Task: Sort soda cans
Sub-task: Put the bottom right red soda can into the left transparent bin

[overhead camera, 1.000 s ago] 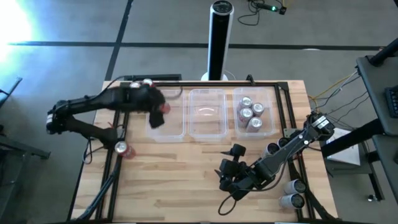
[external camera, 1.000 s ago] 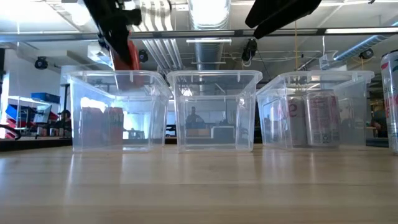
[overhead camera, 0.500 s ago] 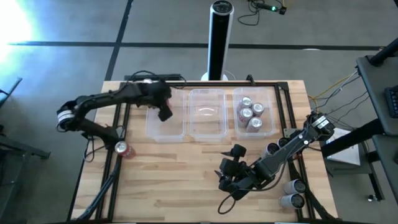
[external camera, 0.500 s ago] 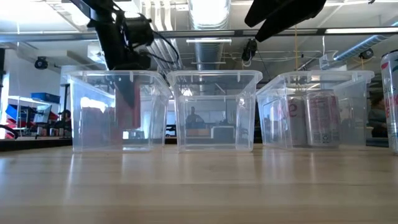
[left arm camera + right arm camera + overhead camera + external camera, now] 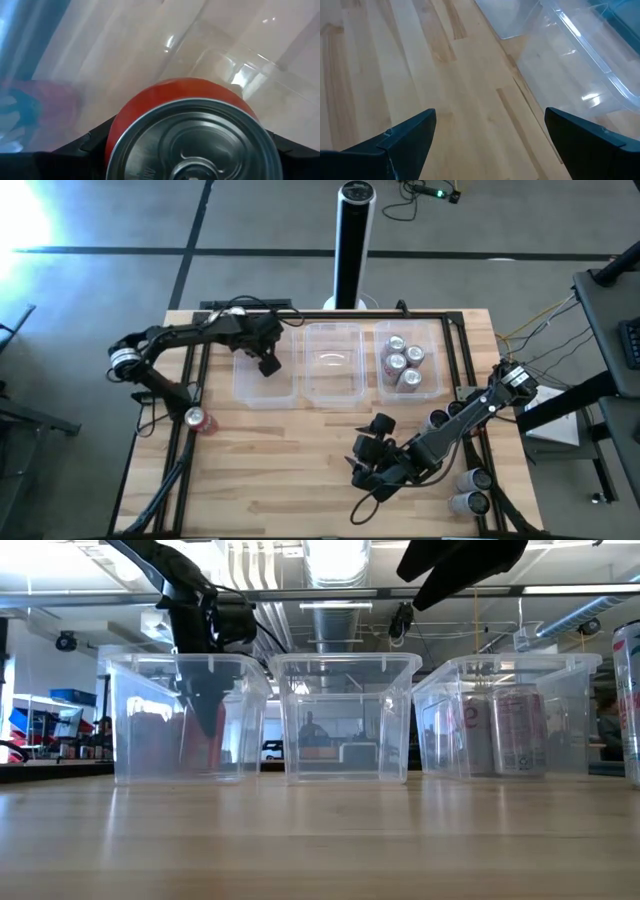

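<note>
The left gripper [image 5: 268, 364] reaches down inside the left tub [image 5: 283, 394] and holds a red can [image 5: 185, 137] tight between its fingers. The can hangs under the gripper with its silver top facing up toward the wrist, low in the tub. The middle tub [image 5: 332, 392], just beside the gripper, has no cans showing. The right tub [image 5: 432, 388], farther off, holds silver-grey cans [image 5: 403, 362].

The right gripper [image 5: 490, 142] hovers over the bare wood with its fingers spread wide and nothing between them. More loose cans [image 5: 470, 490] stand behind it near the table edge, and one red can [image 5: 196, 418] sits well apart on the left arm's side.

A soda can probably feels light and smooth (a bit slippery too). Its thin wall could dent if squeezed hard. The best hold looks like the round side, near the middle.
</note>
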Tool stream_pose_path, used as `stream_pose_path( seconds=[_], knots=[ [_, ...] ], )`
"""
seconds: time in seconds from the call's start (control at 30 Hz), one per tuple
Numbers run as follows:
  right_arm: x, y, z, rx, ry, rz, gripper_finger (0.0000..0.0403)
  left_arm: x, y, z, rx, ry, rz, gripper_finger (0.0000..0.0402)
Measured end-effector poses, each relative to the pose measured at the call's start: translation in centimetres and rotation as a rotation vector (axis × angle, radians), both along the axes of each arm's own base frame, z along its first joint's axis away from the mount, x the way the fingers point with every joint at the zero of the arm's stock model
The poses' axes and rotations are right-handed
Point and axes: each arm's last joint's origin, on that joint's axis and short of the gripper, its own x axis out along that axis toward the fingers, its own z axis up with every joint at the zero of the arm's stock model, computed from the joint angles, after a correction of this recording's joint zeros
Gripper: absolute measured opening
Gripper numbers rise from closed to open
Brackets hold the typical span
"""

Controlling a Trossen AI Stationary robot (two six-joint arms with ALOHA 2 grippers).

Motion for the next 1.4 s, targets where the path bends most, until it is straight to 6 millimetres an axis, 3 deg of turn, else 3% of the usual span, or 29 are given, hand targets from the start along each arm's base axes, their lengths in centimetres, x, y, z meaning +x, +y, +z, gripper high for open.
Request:
stream_pose_path(
  seconds=[0.2, 0.5, 0.83, 0.93, 1.4],
  knots=[
    [0.0, 0.0, 0.0, -0.003, 0.003, 0.004, 0.0368, 0.2, 0.1, -0.5, -0.006, 0.015, 0.003, 0.0293],
    [0.0, 0.0, 0.0, -0.011, 0.008, 0.014, 0.0368, 0.2, 0.0, -0.4, -0.025, 0.009, -0.027, 0.0353],
    [-0.3, -0.2, 0.9, -0.016, -0.005, 0.03, 0.0368, 0.8, -1.7, 5.2, 0.046, -0.136, -0.073, 0.0356],
    [-0.4, -0.3, 1.1, -0.012, -0.011, 0.029, 0.0368, 1.5, -1.5, 6.0, 0.098, -0.212, -0.047, 0.0356],
    [-0.6, 0.0, 1.1, -0.009, -0.004, 0.038, 0.0368, 4.5, 1.0, 3.8, 0.253, -0.054, 0.04, 0.0356]
  ],
)
